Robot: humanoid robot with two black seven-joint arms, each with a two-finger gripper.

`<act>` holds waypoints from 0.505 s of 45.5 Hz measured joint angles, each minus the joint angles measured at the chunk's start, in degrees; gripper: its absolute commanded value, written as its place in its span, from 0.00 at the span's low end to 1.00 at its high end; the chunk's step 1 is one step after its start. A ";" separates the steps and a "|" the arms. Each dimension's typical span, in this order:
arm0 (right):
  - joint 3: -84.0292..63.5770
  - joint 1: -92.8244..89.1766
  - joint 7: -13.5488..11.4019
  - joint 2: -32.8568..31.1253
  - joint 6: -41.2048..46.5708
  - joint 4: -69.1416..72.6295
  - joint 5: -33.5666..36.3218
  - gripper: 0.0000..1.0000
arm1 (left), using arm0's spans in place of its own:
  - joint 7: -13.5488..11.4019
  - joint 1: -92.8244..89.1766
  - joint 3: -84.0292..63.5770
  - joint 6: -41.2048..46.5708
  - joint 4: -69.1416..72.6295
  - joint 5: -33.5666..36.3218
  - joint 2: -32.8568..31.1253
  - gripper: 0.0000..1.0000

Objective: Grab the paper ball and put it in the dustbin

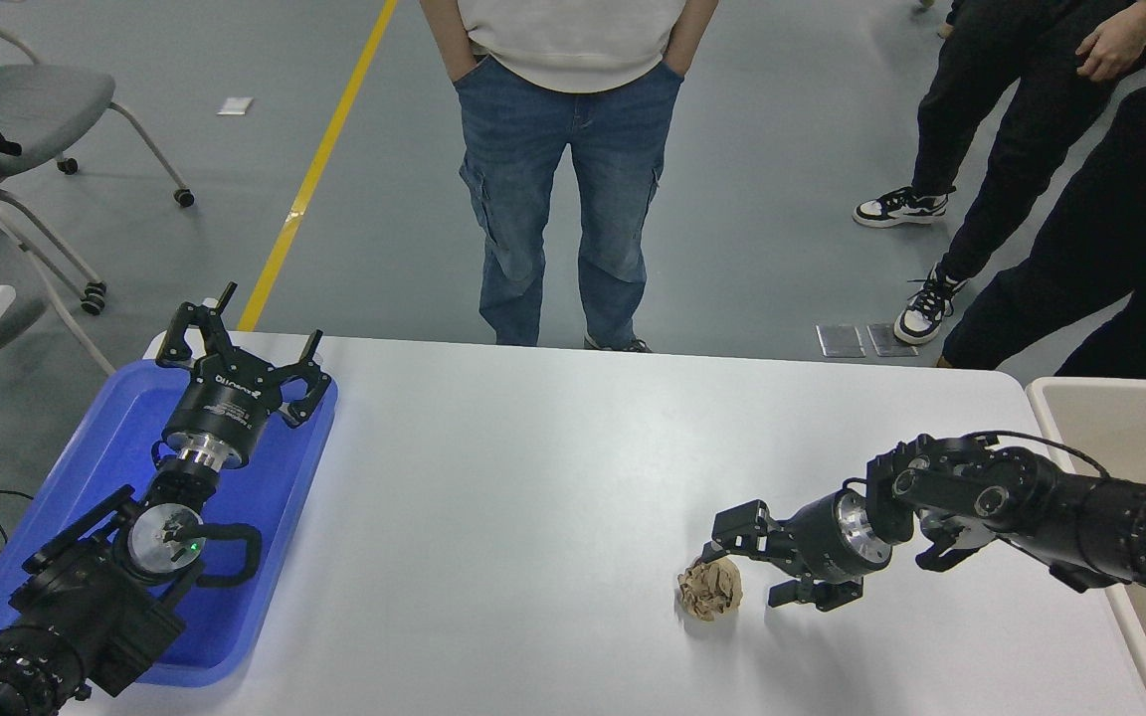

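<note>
Paper ball [709, 588] sits on the white table [533, 477], toward the near right part of it, tan and crumpled, resting free. Right gripper [754, 567] is just beside the ball on its right, low over the tabletop, claw spread apart; the far finger reaches over the ball's upper right edge, the near finger sits clear of the ball to its right. Whether the far finger touches the paper, cannot tell. Nothing is clamped yet.

Dustbin [1110, 418] stands off the table's right end, right of the ball and well apart from it; only its pale rim and part of the inner wall show. The right arm crosses in front of it.

Left gripper [235, 348] is parked far left of the ball, over the blue tray [86, 467], fingers spread. A person in jeans [568, 169] stands beyond the table's far edge; more legs further right.

Risks, as judged: the ball does not look centred between the fingers, so closing now could nudge it leftward or pinch only a loose fold, which may slip during the carry. Light paper also rolls easily if a finger brushes it first. On the way to the bin, a weak pinch could drop it short, on the table or against the rim.
</note>
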 measured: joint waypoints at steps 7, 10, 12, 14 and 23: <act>1.30 -0.64 0.39 0.04 -0.26 -0.42 -0.03 0.97 | 0.00 0.00 0.00 0.00 0.00 0.00 0.00 1.00; 1.68 -0.87 0.50 0.09 -0.31 -0.89 -0.12 0.96 | 0.00 0.00 0.00 0.00 0.00 0.00 0.00 1.00; 1.84 -1.01 0.54 0.14 -0.33 -1.21 -0.14 0.94 | 0.00 0.00 -0.01 0.00 0.00 0.00 0.00 1.00; 2.04 -1.15 0.59 0.18 -0.36 -1.63 -0.18 0.93 | 0.00 0.00 -0.01 0.00 0.00 0.00 0.00 1.00; 2.43 -1.76 0.68 0.27 -0.40 -2.68 -0.54 0.90 | 0.00 0.00 -0.02 0.00 0.00 0.00 0.00 1.00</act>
